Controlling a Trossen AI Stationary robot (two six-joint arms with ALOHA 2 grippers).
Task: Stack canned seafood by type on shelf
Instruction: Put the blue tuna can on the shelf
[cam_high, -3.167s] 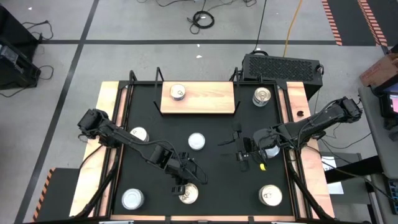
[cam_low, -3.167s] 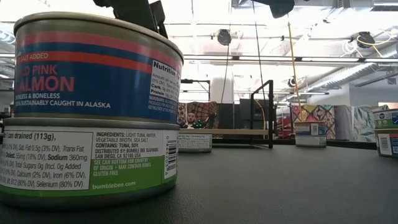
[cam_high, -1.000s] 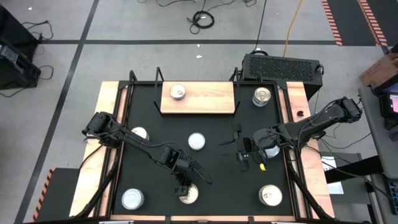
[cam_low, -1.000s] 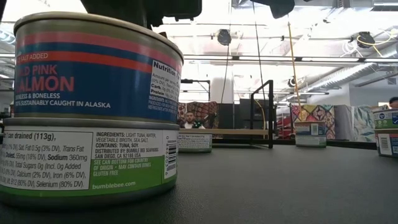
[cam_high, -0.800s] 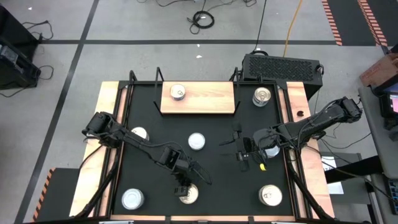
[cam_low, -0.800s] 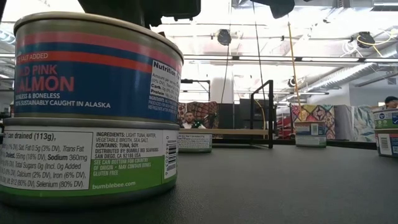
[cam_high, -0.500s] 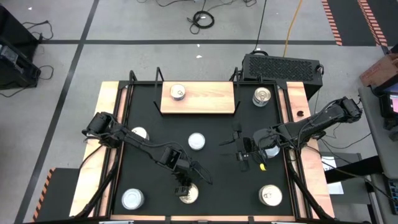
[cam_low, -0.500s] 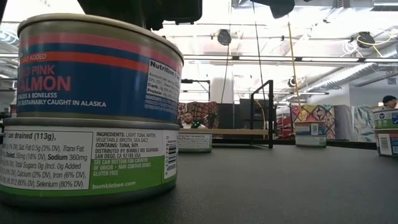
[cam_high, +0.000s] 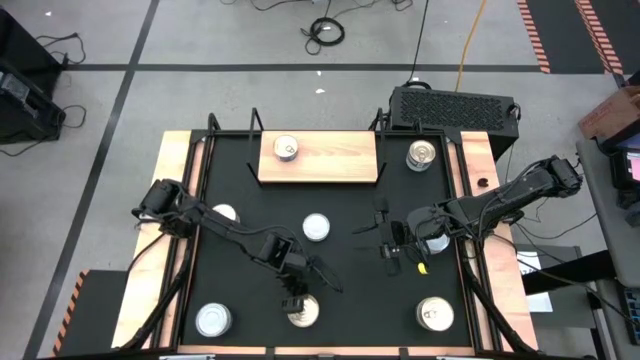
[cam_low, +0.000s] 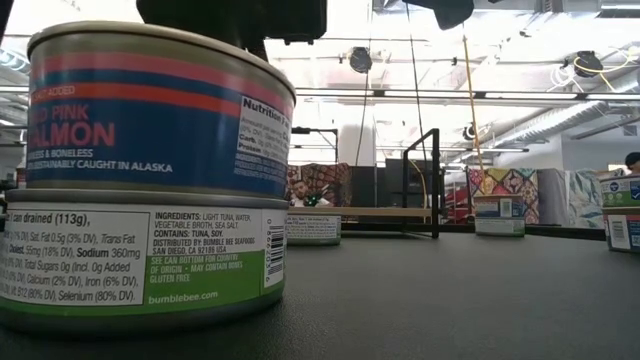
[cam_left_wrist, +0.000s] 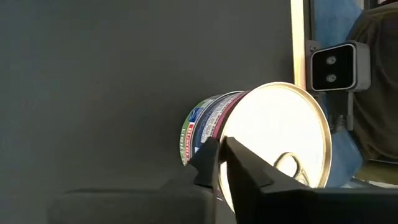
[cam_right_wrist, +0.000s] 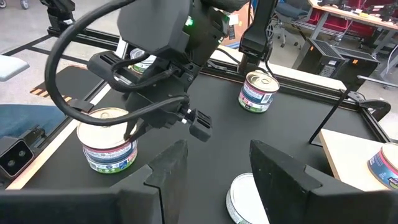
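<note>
Salmon tin (cam_low: 150, 110) atop tuna tin (cam_low: 140, 260), left gripper (cam_high: 296, 300) jaws above

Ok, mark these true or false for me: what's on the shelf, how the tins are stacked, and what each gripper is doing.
1. The light wooden shelf board holds exactly one round metal tin. True.
2. The blue pink salmon tin stands on top of the green-and-white tuna tin. True.
3. The right gripper is carrying a tin. False: its fingers are apart and empty, above the black tabletop.
4. The left gripper is over the shelf board. False: it is at the two-tin stack near the table's front edge, pinched at the pink salmon tin's rim.
</note>
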